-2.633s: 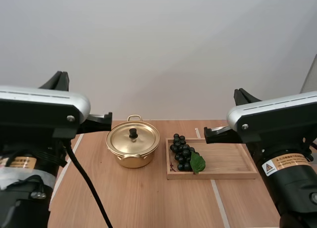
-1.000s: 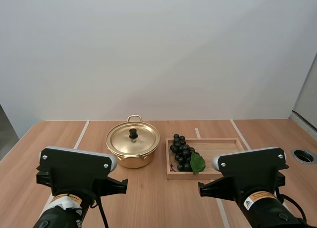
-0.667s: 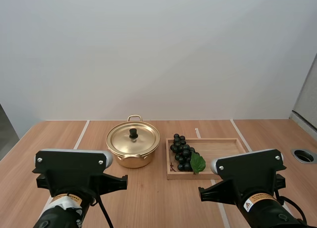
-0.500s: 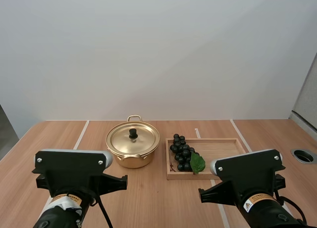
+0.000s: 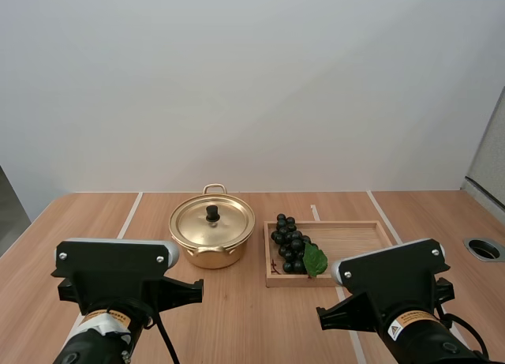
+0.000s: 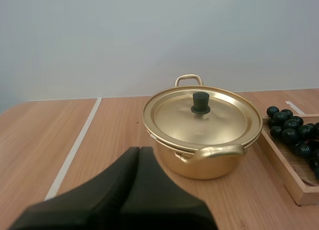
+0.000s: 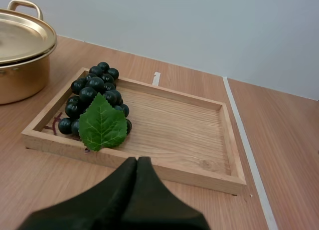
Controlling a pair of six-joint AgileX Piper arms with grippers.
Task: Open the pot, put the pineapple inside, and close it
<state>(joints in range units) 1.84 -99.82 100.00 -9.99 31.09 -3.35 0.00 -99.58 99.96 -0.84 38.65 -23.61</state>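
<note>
A gold pot [image 5: 211, 238] with its lid on and a black knob [image 5: 211, 212] stands at the middle of the table. Right of it, a bunch of dark grapes with a green leaf [image 5: 293, 251] lies in the left end of a wooden tray [image 5: 359, 257]. No pineapple is in view. My left gripper [image 6: 139, 151] is shut on nothing, low over the table and a short way in front of the pot [image 6: 202, 135]. My right gripper [image 7: 137, 161] is also shut on nothing, just in front of the tray's near rim [image 7: 164, 167], with the grapes [image 7: 94, 95] beyond it.
Both arms [image 5: 118, 289] [image 5: 394, 289] sit low at the table's near edge. White stripes run along the wooden top [image 5: 130, 214]. A round hole [image 5: 483, 249] is set in the table at the far right. Bare wood lies between the grippers and the pot.
Both arms have come down from a raised pose to low at the table's near edge. Over the last second they have barely moved. Pot, grapes and tray have stayed put.
</note>
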